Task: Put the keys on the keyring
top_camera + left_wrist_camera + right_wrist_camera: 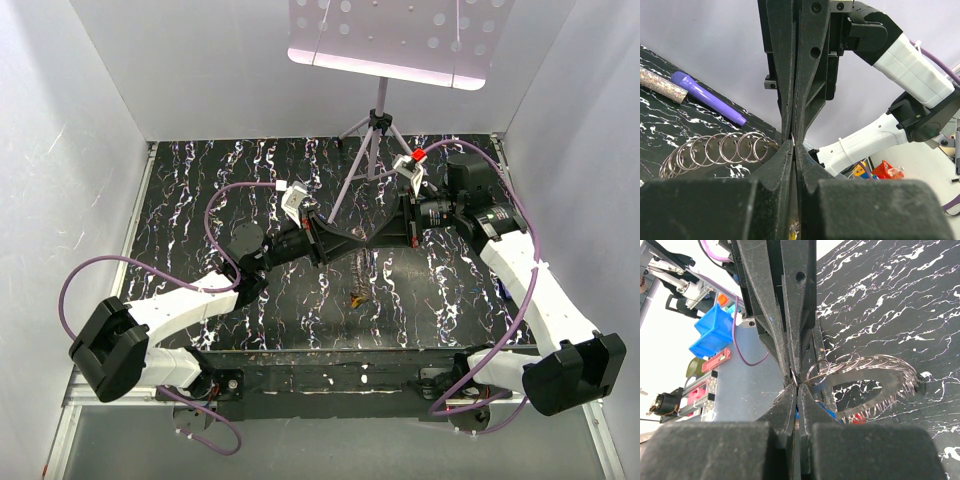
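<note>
Threading seems underway; left gripper [354,235] and right gripper [373,235] meet tip-to-tip, the left slightly open, the right clamped shut, contents unclear; next needs aligning with the keyring [881,371].

Gleams black and fairly glossy across the bench [200,180], smooth, with white marble-like veining. Looks matt, black and faintly grainy on the plastic jaws of the left gripper [793,142] and the right gripper [796,386], dull even where light falls. Glints as thin, polished, silvery metal wire in the loops of the keyring [885,364]. Shines as smooth glossy purple plastic on the pen [705,97]; sparkles rough and glittery on the tube [660,85]. Reads as smooth, satin white plastic on the arm shell [910,65]
</note>
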Tool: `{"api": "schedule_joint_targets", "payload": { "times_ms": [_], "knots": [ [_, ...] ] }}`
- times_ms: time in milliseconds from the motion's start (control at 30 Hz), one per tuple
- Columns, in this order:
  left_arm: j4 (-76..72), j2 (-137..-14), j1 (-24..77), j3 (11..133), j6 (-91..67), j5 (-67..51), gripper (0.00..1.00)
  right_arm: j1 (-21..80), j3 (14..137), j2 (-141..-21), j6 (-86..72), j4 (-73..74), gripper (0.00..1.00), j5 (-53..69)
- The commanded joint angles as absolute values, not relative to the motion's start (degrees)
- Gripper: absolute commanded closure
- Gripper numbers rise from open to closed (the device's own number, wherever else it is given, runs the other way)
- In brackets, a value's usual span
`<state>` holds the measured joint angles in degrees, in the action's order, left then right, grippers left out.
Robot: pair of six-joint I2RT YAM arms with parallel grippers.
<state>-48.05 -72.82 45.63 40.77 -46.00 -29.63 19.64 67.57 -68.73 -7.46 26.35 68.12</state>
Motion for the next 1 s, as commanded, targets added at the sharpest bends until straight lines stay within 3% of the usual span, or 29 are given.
{"api": "schedule_joint_targets", "payload": {
  "times_ms": [0, 167, 367, 567, 700, 967],
  "knots": [
    [-50.81, -70.58, 46.14, 42.1, -46.93, -29.36, 0.89, 19.95, 66.62, -68.03, -8.17, 24.08, 0.99, 69.79],
    [-44.23, -65.14, 44.92, 40.52, -46.94, -29.62, 0.48, 20.04, 65.66, -67.94, -8.44, 23.82, 0.99, 70.4],
    [-15.0, -56.96, 39.21, 46.13, -42.72, -34.7, 0.26, 19.95, 65.48, -67.59, -2.91, 28.2, 0.99, 71.28],
    [6.83, -60.72, 36.04, 55.79, -36.92, -47.62, 0.25, 20.83, 66.79, -68.55, 5.17, 35.76, 0.99, 71.54],
    [13.78, -65.73, 36.12, 62.65, -34.03, -53.07, 0.32, 22.41, 67.59, -69.69, 8.17, 38.49, 0.99, 70.67],
    [23.45, -73.99, 39.02, 71.27, -28.48, -54.49, 0.38, 23.73, 68.29, -71.28, 9.93, 40.25, 0.99, 69.52]
  ]
}}
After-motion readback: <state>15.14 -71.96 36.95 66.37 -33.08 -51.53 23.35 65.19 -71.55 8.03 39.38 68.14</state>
